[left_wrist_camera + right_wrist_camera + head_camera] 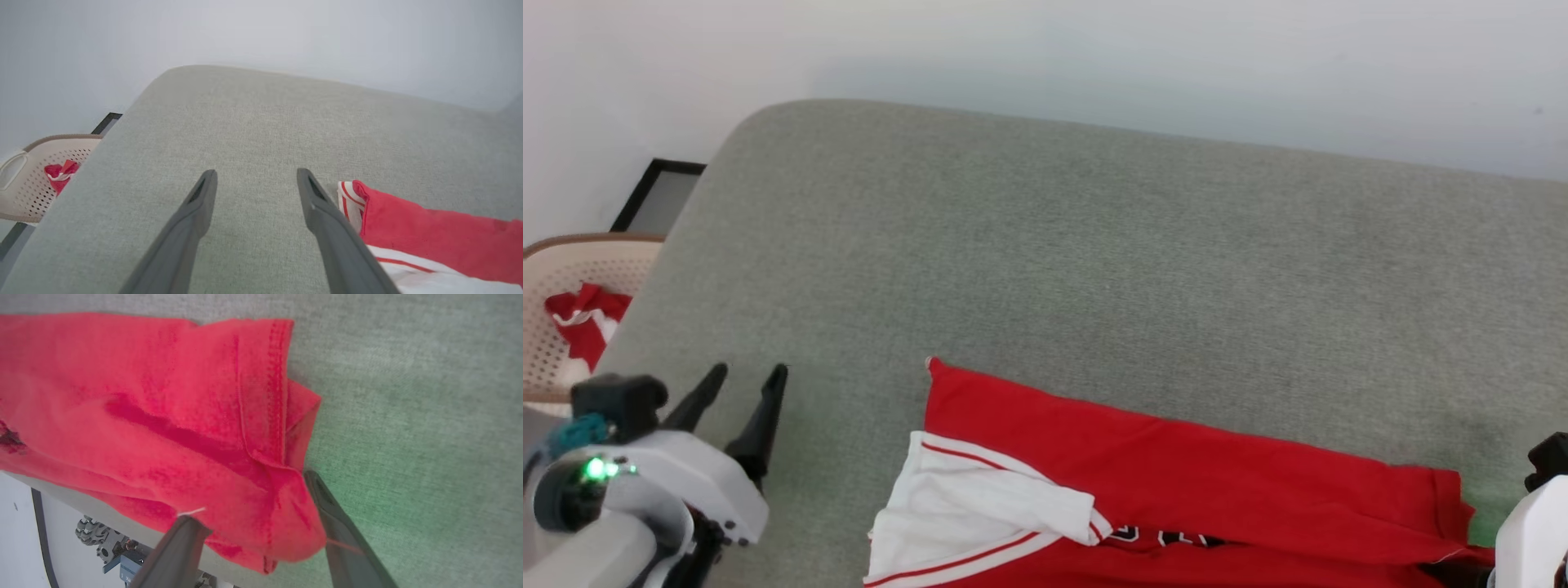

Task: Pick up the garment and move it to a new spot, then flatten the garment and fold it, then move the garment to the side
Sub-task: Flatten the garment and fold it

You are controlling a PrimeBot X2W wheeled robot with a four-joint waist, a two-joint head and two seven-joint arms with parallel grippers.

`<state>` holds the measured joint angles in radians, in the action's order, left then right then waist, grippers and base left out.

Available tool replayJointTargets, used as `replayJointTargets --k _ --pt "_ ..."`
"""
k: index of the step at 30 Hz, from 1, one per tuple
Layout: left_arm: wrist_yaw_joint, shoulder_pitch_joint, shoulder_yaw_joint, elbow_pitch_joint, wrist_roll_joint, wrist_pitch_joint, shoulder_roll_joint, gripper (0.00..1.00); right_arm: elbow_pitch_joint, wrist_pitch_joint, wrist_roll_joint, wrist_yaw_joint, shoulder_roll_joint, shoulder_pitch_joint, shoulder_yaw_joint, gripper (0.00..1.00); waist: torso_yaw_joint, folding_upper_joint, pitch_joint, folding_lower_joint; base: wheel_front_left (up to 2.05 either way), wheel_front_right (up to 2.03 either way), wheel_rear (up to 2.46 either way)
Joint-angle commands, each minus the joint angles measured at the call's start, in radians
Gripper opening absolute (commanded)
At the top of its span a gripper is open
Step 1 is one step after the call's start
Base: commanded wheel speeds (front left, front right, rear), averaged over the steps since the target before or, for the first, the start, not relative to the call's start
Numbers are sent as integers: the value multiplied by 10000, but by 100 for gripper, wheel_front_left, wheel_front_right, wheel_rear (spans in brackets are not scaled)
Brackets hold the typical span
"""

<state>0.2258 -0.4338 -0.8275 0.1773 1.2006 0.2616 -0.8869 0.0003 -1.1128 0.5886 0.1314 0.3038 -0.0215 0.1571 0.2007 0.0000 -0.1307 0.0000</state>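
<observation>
Grey couch (1094,245), red garment (1176,482); right wrist view: wheel (90,535) below.

The bright-red shirt (1192,482) lies folded in a long band along the near edge of the grey cushion (1094,269). 1 white sleeve (980,498), edged with thin red stripes, is folded over its left end. A dark print (1168,537) peeks out mid-body. The stitched hem (265,396) at the right end is bunched at its near corner, between the right gripper's open fingers.

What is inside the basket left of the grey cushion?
A crumpled red-and-white cloth lies in the basket. The cushion edge covers the basket's right side, so anything more there cannot be seen.
</observation>
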Motion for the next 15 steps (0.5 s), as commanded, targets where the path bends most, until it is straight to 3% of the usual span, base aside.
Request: replayJointTargets --k 1,8,15 --pt "-73 415 165 60 -88 27 148 100 -55 -75 72 -17 -35 51 54 100 78 0 -13 0 0 0 0" --pt "-608 1945 2185 260 -1074 35 897 100 -546 -649 41 -17 160 362 591 100 162 0 -76 0 0 0 0" --pt "-1148 2473 3104 391 -1854 37 1431 100 -381 -850 -113 -17 -240 392 652 100 220 0 -169 0 0 0 0"
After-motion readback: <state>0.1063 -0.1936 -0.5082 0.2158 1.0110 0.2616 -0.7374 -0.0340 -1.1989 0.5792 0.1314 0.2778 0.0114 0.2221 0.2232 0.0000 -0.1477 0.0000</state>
